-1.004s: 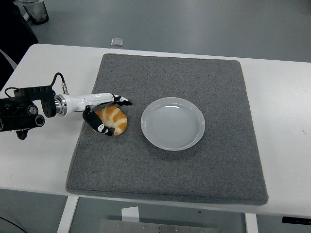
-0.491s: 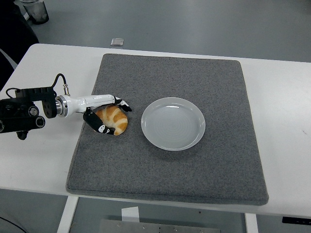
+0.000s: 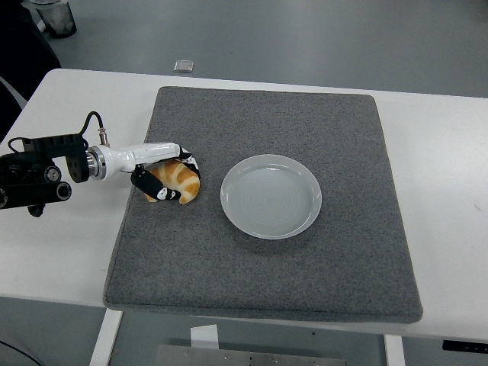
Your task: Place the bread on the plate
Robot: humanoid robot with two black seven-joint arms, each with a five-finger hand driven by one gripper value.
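A golden-brown croissant (image 3: 181,181) lies at the left side of the grey mat (image 3: 305,122). My left hand (image 3: 166,177) reaches in from the left and its fingers are curled around the bread, thumb on the near side and other fingers over its far side. A little to the right stands an empty white plate (image 3: 271,196), a small gap away from the bread. Whether the croissant is off the mat or resting on it I cannot tell. My right arm is out of sight.
The mat covers most of the white table (image 3: 442,152). A small grey object (image 3: 183,65) lies at the table's far edge, and a dark container (image 3: 55,17) stands beyond the top left corner.
The left hand has closed tighter on the croissant and drawn it slightly up and away from the near edge. The plate has not moved.
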